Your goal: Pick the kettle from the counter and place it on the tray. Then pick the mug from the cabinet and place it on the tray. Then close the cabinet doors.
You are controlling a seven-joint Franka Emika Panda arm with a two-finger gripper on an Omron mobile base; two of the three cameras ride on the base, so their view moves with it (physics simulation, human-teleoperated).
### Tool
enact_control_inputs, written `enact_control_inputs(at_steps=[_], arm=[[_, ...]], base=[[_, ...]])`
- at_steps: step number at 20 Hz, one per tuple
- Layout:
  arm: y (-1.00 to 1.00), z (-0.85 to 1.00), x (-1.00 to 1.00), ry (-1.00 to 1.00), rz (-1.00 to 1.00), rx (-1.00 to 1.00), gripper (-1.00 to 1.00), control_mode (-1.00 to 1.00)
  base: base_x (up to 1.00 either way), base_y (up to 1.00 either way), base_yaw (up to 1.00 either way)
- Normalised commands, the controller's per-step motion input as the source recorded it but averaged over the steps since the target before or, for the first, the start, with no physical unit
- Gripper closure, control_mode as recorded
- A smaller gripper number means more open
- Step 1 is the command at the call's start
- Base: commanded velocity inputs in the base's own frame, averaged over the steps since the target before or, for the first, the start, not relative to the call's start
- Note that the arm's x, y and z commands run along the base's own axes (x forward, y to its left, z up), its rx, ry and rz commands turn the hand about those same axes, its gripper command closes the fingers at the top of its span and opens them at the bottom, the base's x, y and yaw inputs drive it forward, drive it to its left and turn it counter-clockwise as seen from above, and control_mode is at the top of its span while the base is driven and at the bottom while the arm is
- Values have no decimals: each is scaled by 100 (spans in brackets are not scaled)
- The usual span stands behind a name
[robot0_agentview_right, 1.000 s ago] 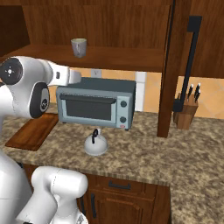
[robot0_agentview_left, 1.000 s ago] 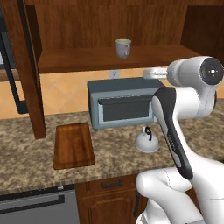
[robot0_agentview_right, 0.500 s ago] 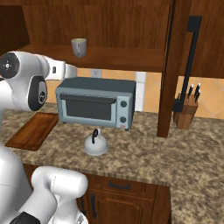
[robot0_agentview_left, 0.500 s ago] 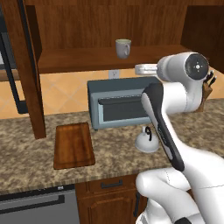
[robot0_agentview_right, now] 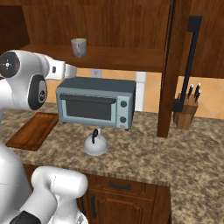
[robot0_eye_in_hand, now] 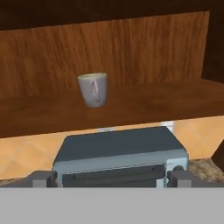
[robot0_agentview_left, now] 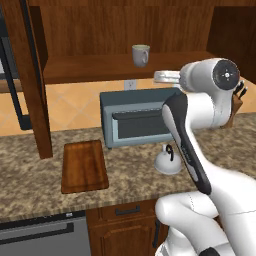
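Kettle (robot0_agentview_left: 168,161) sits upright on the speckled granite bench (robot0_agentview_left: 30,172), just in front of the toaster oven (robot0_agentview_left: 137,118), black handle arching over its dome; in the right base view it stands at (robot0_agentview_right: 96,144), well apart from the tray (robot0_agentview_right: 31,130). Tray lies flat and bare on the bench (robot0_agentview_right: 144,162), left of the oven (robot0_agentview_right: 96,101), seen also at (robot0_agentview_left: 84,165). Mug (robot0_agentview_left: 140,55) stands upright on the shelf of the open cabinet (robot0_agentview_left: 110,30), above the oven; from the hand view it is at (robot0_eye_in_hand: 93,89), handle toward the camera, on the wooden shelf with the oven top (robot0_eye_in_hand: 118,151) below. 1 cabinet door (robot0_agentview_right: 189,61) stands swung open on the right with its black bar handle showing; another door edge (robot0_agentview_left: 31,75) hangs open on the left. Knife block (robot0_agentview_right: 186,111) stands on the bench near the right door. End effector (robot0_eye_in_hand: 111,178) is released, fingers spread wide, grasping nothing, raised above the oven and facing the mug.
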Motion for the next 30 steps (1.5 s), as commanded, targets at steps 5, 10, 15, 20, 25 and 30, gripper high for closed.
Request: enact_control_inputs(at_steps=[5,10,15,20,25,30], arm=[[-39,26,19,-27,5,43,-100,-100],[-17,35,18,-18,5,20,-100,-100],[6,1,35,0,0,-7,-100,-100],[16,0,42,1,0,-13,-100,-100],[19,0,31,0,0,-11,-100,-100],[27,0,20,0,0,-10,-100,-100]], base=[[0,0,0],[0,0,0],[0,0,0],[0,0,0],[0,0,0],[0,0,0]])
